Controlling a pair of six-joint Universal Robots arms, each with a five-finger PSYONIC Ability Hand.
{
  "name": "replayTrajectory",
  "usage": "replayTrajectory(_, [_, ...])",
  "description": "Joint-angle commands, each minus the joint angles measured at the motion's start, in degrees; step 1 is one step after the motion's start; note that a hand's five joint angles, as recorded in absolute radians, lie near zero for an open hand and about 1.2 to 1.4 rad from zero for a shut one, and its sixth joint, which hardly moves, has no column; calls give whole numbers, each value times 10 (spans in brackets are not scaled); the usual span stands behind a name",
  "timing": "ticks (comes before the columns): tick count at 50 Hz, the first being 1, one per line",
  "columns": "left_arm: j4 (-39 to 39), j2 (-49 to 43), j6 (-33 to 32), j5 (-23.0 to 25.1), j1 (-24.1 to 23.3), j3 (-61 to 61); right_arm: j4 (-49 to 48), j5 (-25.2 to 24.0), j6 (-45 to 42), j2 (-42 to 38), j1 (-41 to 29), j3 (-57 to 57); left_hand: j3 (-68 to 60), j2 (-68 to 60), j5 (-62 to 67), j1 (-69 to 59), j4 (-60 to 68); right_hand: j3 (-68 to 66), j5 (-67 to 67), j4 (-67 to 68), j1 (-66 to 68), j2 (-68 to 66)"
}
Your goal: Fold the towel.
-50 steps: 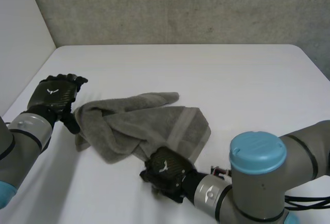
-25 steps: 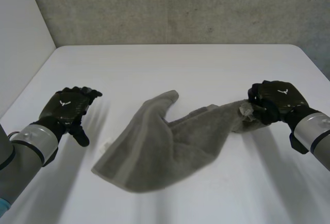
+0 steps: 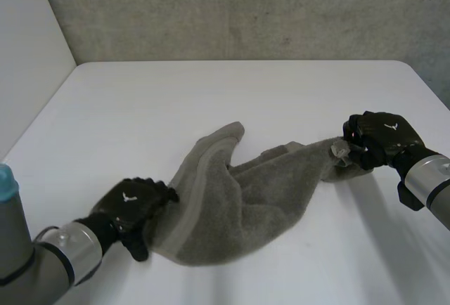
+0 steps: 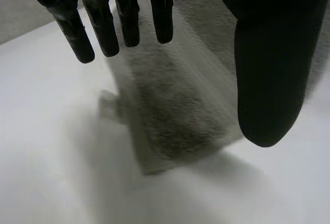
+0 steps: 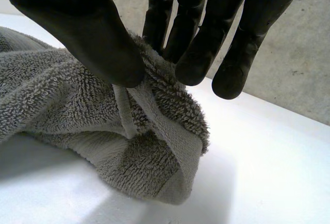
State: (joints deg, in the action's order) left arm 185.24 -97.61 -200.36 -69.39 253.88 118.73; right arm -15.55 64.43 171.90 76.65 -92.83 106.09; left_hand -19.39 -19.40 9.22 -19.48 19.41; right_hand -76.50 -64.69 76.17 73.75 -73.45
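Towel (image 3: 239, 199) corner blurred under left hand (image 3: 131, 205), right hand (image 3: 383, 140) pinching

Bright even light, soft shadow under towel (image 5: 67, 105)

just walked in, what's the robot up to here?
It's working on a grey towel that lies rumpled and stretched out on the white table. The right hand pinches one end of it between thumb and fingers. The left hand is open at the opposite corner, fingers straight, gripping nothing yet.
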Motion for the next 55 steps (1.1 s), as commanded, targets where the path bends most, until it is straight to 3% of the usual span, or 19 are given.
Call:
replayTrajectory(1, [19, -5, -32, -1, -30, 15, 0, -5, -1, 0, 0, 1, 38, 38, -36, 39, -38, -35, -53, 38, 63, -65])
replayTrajectory(11, [75, -60, -38, -3, -44, 14, 0, -11, -1, 0, 1, 3, 33, 33, -31, 34, -33, -35, -53, 38, 63, -65])
replayTrajectory(40, [130, -134, -35, -8, -80, -32, -1, -25, -6, 0, -4, 12, -66, -66, 68, -65, 66, -35, -53, 38, 63, -65])
replayTrajectory(55, [137, -150, -31, -9, -80, -56, 0, -28, -6, -6, -4, 14, -236, -236, 238, -235, 236, -35, -53, 38, 63, -65])
